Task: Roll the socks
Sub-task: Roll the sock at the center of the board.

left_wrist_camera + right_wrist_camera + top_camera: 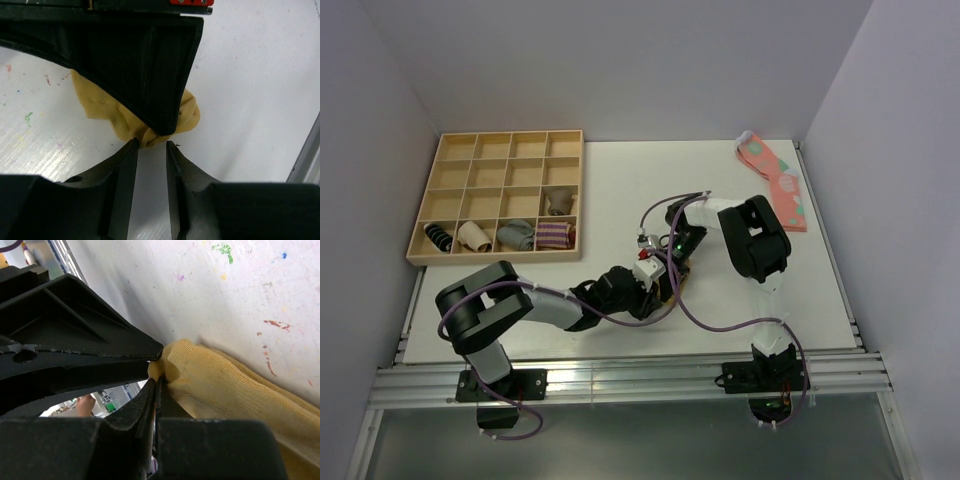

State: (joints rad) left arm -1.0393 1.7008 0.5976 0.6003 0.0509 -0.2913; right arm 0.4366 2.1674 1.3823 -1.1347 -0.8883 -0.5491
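A wooden tray [430,240] is seen at the far left of the table [620,190]. At mid-table, the fingers of the left gripper [150,146] are held slightly apart, with the tips against the bunched mustard socks [100,107], perhaps nipping an edge. The fabric is pinched by the right gripper [156,381], whose fingers are pressed together. Pink socks [775,180] are laid far right.

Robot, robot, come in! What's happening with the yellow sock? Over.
Right gripper shut on yellow sock's edge. Left gripper open, tips at the same sock. Grippers crowd each other; pink socks lie far off.
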